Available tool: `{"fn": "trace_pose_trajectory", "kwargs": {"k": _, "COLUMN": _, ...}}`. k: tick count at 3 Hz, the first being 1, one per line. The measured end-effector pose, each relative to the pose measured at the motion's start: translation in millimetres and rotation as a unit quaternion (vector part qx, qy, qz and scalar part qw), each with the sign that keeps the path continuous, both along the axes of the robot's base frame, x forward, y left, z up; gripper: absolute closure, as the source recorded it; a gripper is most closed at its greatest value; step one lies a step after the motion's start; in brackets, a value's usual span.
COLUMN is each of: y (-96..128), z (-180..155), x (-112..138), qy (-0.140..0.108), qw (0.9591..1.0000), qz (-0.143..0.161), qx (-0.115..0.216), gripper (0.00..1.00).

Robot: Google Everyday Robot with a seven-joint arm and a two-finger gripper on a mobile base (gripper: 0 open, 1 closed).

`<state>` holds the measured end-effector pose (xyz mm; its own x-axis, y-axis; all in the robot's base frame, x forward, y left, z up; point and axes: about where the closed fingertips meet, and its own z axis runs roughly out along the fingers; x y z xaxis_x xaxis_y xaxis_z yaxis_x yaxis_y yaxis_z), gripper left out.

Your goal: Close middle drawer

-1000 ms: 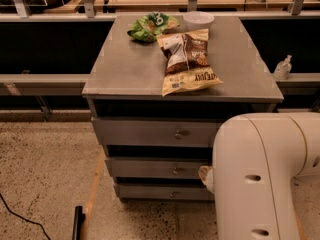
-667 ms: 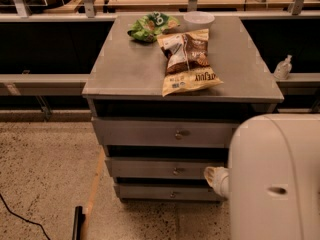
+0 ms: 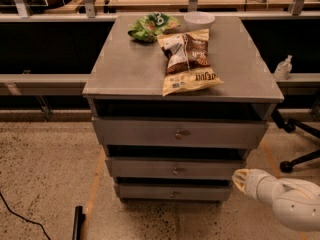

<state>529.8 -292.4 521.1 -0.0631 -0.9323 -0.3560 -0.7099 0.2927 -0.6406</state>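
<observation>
The grey cabinet point(image 3: 125, 74) has three drawer fronts stacked one over another. The middle drawer point(image 3: 150, 168) is the medium-sized front, with a small round knob point(image 3: 176, 171) at its centre. A dark gap shows above it. My gripper is in view. The white arm shows at the bottom right, and the gripper's yellowish end point(image 3: 241, 179) sits just right of the middle drawer's right end, apart from it.
On the cabinet top lie a tan snack bag point(image 3: 187, 61), a green bag point(image 3: 152, 26) and a white bowl point(image 3: 199, 19). A chair base point(image 3: 300, 161) stands on the floor to the right. A dark object point(image 3: 77, 223) lies at the lower left.
The white arm has moved right, so it now covers far less of the view. The drawers' right side has come into sight. The drawers look unchanged.
</observation>
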Motion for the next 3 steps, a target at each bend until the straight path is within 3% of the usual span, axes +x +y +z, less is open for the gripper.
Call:
{"fn": "trace_pose_trajectory", "kwargs": {"k": 1, "y": 21.0, "z": -23.6, "x": -41.9, "qy": 0.071, "qw": 0.9972, "qz": 0.021, "qx": 0.003, "gripper": 1.00}}
{"fn": "trace_pose_trajectory", "kwargs": {"k": 2, "y": 29.5, "z": -30.1, "x": -53.3, "qy": 0.088, "qw": 0.9956, "qz": 0.032, "qx": 0.008, "gripper": 0.75}}
{"fn": "trace_pose_trajectory", "kwargs": {"k": 3, "y": 31.1, "z": -31.0, "x": -54.0, "qy": 0.089, "qw": 0.9954, "qz": 0.034, "qx": 0.008, "gripper": 0.53}}
